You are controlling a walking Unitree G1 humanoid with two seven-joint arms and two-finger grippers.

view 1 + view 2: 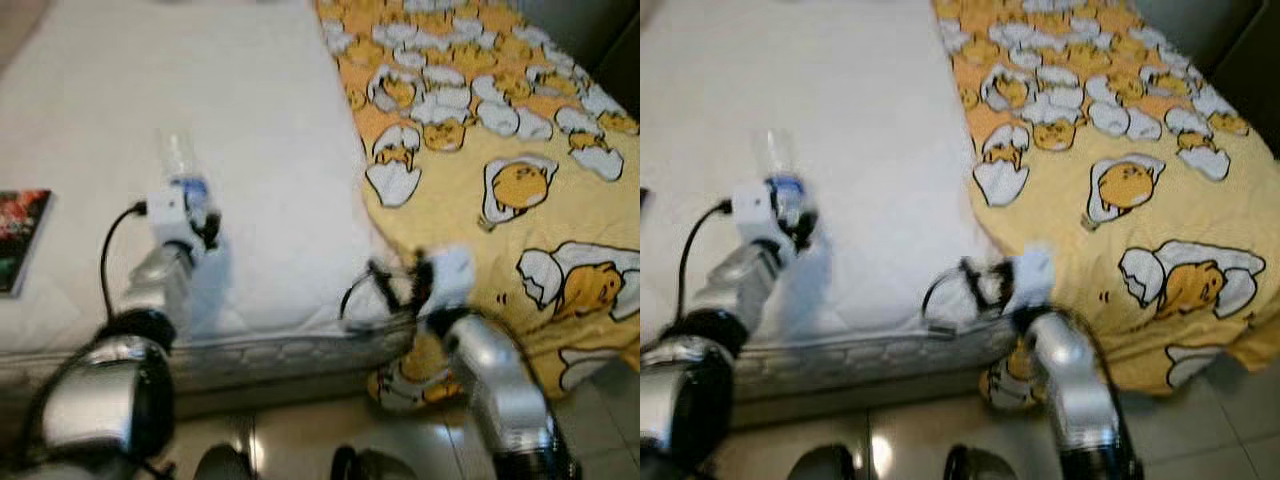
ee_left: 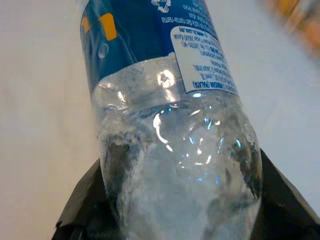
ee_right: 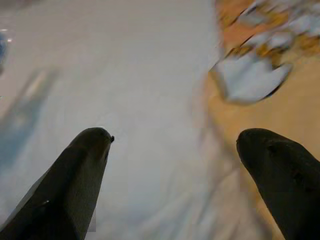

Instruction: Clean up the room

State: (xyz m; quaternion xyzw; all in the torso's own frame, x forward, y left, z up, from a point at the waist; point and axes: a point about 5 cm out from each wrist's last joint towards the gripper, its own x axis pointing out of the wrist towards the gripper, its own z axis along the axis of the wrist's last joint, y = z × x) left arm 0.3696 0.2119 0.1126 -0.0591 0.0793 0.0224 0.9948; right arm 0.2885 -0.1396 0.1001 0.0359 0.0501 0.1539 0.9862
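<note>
Left wrist view: the left tool [image 1: 190, 215] is clamped on a clear water bottle [image 2: 170, 125] above the white bed [image 1: 270, 150]. The right tool [image 3: 185, 150], fingers apart, hovers at the yellow blanket's [image 1: 520, 180] edge.

A white mattress [image 1: 250, 150] lies before me, its quilted near edge facing me. A yellow blanket [image 1: 520, 230] printed with egg cartoons covers its right side and hangs over the near right corner toward the floor. A dark book [image 1: 20, 238] lies flat at the mattress's left edge. Below the near edge I see pale glossy floor tiles [image 1: 300, 440].
</note>
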